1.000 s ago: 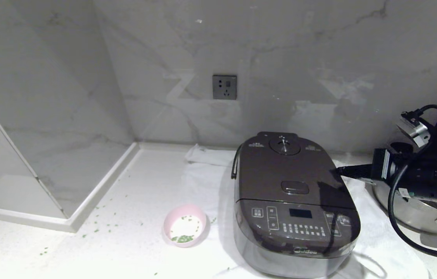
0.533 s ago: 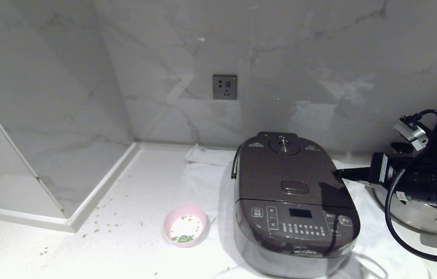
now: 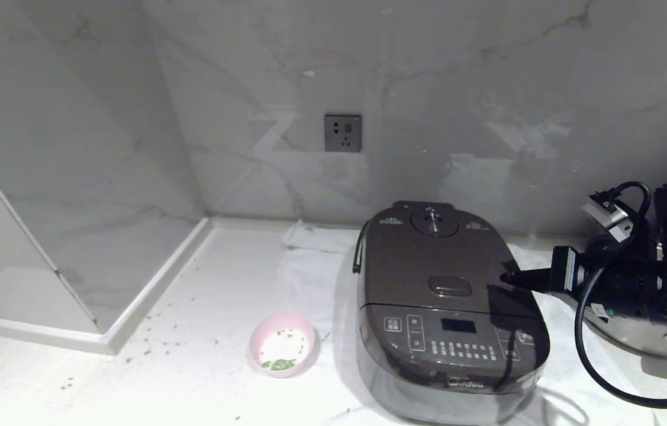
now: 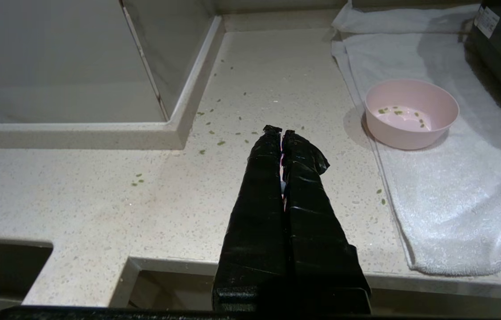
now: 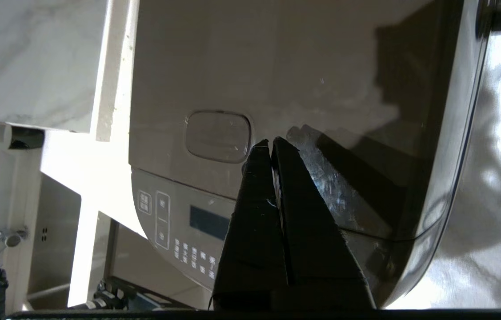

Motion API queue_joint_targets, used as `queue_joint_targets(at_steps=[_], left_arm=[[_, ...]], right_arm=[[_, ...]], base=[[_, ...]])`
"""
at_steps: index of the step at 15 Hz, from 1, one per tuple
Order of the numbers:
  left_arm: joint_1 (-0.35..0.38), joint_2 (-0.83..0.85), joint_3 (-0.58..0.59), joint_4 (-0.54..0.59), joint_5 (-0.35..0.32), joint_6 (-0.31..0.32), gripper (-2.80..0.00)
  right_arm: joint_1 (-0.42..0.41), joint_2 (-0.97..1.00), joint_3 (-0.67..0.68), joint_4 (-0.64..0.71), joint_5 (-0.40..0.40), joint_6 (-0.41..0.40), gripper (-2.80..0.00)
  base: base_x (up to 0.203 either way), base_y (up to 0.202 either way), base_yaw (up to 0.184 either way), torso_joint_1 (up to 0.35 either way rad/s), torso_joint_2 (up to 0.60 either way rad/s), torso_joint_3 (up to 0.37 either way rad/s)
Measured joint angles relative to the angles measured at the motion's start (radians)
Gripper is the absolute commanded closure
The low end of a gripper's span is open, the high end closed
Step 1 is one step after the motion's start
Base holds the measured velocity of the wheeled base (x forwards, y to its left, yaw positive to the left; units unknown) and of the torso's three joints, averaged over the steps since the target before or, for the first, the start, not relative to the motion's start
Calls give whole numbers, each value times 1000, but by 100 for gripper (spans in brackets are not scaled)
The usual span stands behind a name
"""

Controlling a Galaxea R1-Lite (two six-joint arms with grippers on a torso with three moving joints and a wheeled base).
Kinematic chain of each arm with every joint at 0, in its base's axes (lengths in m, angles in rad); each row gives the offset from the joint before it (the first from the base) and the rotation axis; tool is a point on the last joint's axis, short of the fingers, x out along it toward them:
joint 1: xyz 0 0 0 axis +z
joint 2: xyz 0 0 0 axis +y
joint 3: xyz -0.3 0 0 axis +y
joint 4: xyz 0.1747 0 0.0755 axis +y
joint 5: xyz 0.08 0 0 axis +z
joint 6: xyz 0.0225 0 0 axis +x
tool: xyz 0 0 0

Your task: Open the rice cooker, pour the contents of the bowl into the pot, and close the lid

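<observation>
rice cooker (image 3: pixel 450 310) on a white towel (image 3: pixel 315 266) on the table (image 3: pixel 191 355), lid (image 3: pixel 437 260) down, so pot and inner plate hidden. bowl (image 3: pixel 283 345) just left of the cooker, on the towel's edge, a few green and white contents (image 3: pixel 279 362) in the bottom. green bits (image 3: pixel 155 343) scattered on the table left of the bowl.

right pincer (image 3: pixel 508 277) pressed together, holding nothing, tip over the lid's right side, short of the release button (image 3: pixel 450 286). touching the lid or hovering: cannot tell. left pincer (image 4: pixel 279 132) pressed together, empty, over the table near its front edge, well apart from the bowl.

risks, as judgement:
- narrow closed tip on a glossy sloped lid: likely to skid off the button edge and not trip the latch.
- sideways push instead of down: cooker could slide on the towel toward the bowl and knock it.
- lid probably springs up once released: arm overhead could get hit or block it.
- steel pan (image 3: pixel 635 331) sits under the right arm, cable (image 3: pixel 599 361) hangs loose: snag possible on retreat.

views:
- right wrist view shows the tip just beside the button (image 5: pixel 218 136); head view reads that gap worse.
- left wrist view best shows the left pincer, plus how little is in the bowl (image 4: pixel 411 113).
- head view alone shows the full layout and the wall socket (image 3: pixel 342 133).
</observation>
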Motion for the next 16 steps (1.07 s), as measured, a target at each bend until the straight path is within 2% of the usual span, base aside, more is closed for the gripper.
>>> queue_joint_targets(at_steps=[2,8,12,16], left_arm=[[-1,0,3,1,-1,-3,0],[-2,-1,3,6,0,-10,0],[-3,0,0,13,6,-24,0],[-3,0,0,14,9,-32,0]], right_arm=[[29,4,4,2,0,5,0],[201,-9,26,24,-15,85,0],[221,-44,32,94,-84,91,0],[216,-98,38,194,-100,89,0]], base=[[0,0,0,0,0,0],[0,0,0,0,0,0],[0,0,0,0,0,0],[0,0,0,0,0,0]])
